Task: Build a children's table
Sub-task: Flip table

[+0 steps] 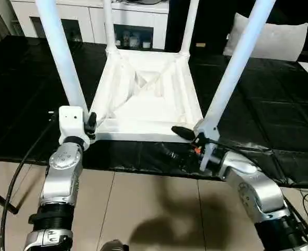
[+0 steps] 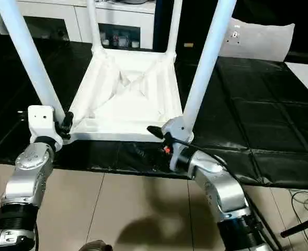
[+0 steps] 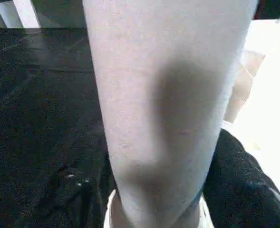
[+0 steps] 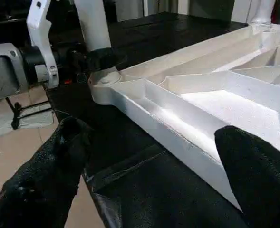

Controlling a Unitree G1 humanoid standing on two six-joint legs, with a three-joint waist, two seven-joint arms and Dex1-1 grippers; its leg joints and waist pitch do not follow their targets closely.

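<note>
Table lay upside down, four legs up.
Left gripper pinched the near-left leg; right gripper was spread.

You are looking down at a low worktop covered in glossy black sheeting with a quilted square pattern, its near edge running across just above the beige tiled floor. Lying directly on the black sheeting, you have the all-white plastic children's table turned upside down, its square top flat on the cover with the X-ribbed underside facing up and four long tapered round legs rising from the corner sockets. At the far right, a white cushion rests on the cover.
</note>
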